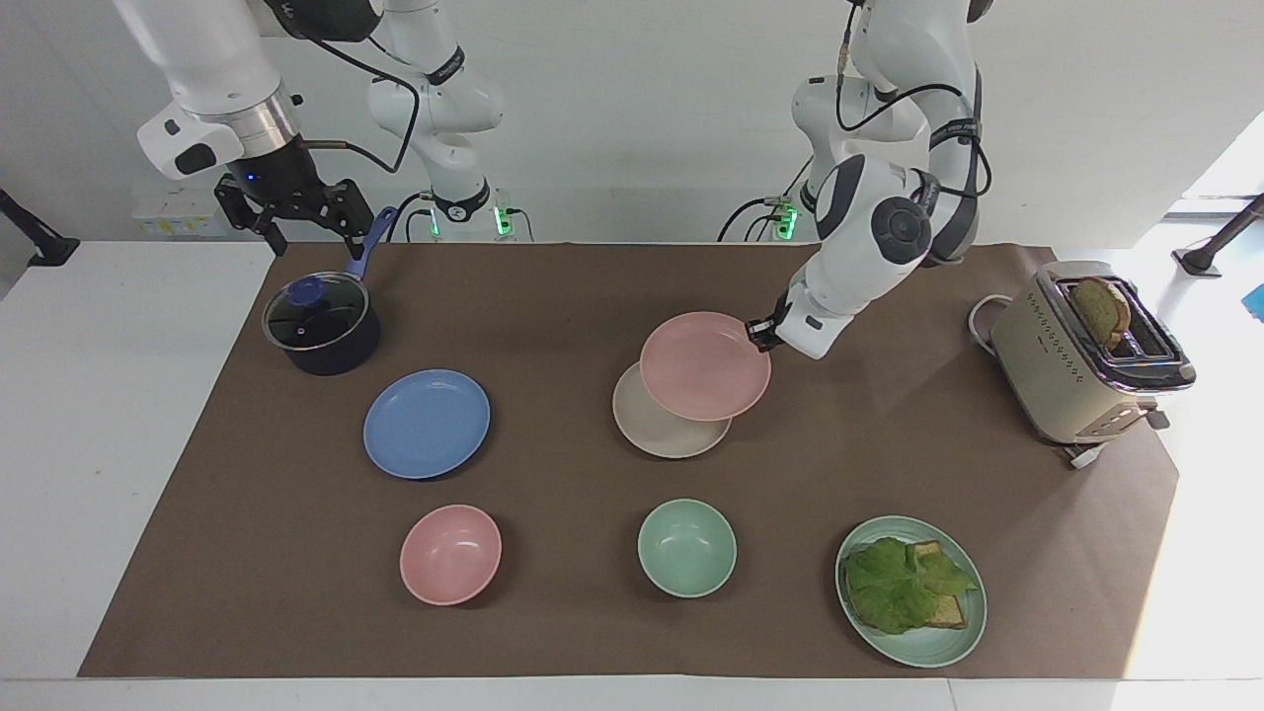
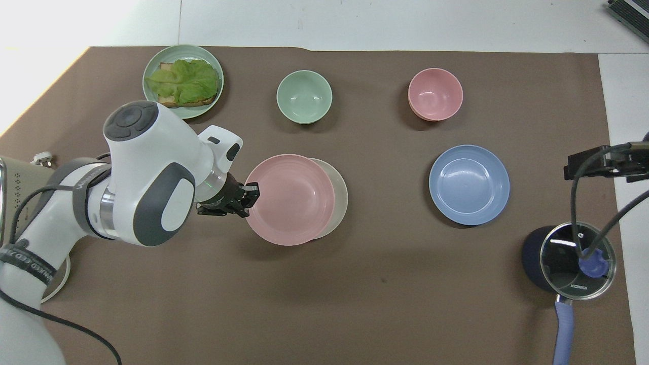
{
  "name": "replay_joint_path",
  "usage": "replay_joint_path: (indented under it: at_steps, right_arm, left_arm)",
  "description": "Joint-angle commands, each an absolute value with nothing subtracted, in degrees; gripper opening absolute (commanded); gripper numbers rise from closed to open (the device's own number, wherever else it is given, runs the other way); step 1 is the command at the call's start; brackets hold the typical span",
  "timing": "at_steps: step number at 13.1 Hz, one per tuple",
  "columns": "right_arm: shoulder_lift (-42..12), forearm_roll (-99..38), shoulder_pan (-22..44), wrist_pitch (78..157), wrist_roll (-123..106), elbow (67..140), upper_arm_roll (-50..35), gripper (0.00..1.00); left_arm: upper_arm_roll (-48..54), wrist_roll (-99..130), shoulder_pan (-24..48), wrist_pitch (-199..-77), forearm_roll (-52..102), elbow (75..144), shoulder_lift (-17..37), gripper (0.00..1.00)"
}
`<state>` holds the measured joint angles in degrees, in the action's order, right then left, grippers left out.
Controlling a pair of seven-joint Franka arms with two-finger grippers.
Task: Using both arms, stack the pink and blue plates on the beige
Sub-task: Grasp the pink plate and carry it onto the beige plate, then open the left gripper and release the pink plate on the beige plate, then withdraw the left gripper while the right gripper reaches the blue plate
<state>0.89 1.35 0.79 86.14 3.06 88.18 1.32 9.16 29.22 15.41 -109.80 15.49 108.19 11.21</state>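
Observation:
The pale pink plate (image 1: 705, 365) (image 2: 290, 199) hangs in the air, held by its rim in my shut left gripper (image 1: 760, 334) (image 2: 252, 195). It is over the beige plate (image 1: 662, 432) (image 2: 341, 195) on the mat, offset toward the left arm's end, so only a crescent of beige shows. The blue plate (image 1: 427, 424) (image 2: 469, 184) lies flat on the mat toward the right arm's end. My right gripper (image 1: 311, 237) waits open above the pot, holding nothing.
A dark pot with a glass lid (image 1: 321, 321) stands under the right gripper. Farther from the robots lie a pink bowl (image 1: 450, 553), a green bowl (image 1: 686, 547) and a green plate with lettuce and toast (image 1: 910, 591). A toaster (image 1: 1081, 355) stands at the left arm's end.

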Motion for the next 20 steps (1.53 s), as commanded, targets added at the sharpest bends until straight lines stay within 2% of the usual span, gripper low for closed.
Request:
replay_joint_path:
  at_steps: [1,2,3,4,9,11,14,16,17,20]
  right_arm:
    - [1.5,1.2,0.2,86.6,3.7,88.9,1.1,1.0]
    - [1.5,1.2,0.2,86.6,3.7,88.9,1.1,1.0]
    - [1.5,1.2,0.2,86.6,3.6,88.9,1.1,1.0]
    - [1.5,1.3,0.2,86.8,3.6,88.9,1.1,1.0]
    - [1.9,1.2,-0.3,88.2,4.3,90.2,1.1,1.0]
    - [3.2,1.2,-0.5,94.6,4.2,94.5,1.1,1.0]
    - [2.3,1.2,-0.5,102.6,3.6,101.0,1.0,1.0]
    - [1.8,1.2,-0.6,110.1,3.4,107.2,1.1,1.0]
    - [0.6,1.2,-0.9,112.5,2.9,108.6,1.1,1.0]
    - [-4.2,1.2,-2.9,118.3,-2.4,110.1,1.1,1.0]
  left_arm:
    - [8.0,28.7,16.8,-115.1,16.8,110.7,12.4,0.0]
    - [8.0,28.6,16.8,-115.2,16.8,110.8,12.4,0.12]
    - [8.0,29.1,16.8,-115.4,16.7,110.7,12.5,0.67]
    - [8.0,29.3,16.9,-115.4,16.7,110.4,12.6,1.0]
    - [6.3,28.3,13.8,-108.4,13.3,107.4,11.5,1.0]
    - [6.2,19.5,7.9,-103.7,6.1,103.6,10.2,1.0]
    - [6.0,7.9,0.2,-101.9,3.3,98.8,7.3,1.0]
    - [5.7,2.1,-1.4,-94.9,-0.8,90.4,7.6,1.0]
    - [5.8,-0.3,-2.2,-93.5,-1.1,88.4,7.2,1.0]
    - [5.5,-0.3,-2.4,-93.9,-0.4,88.2,2.5,1.0]
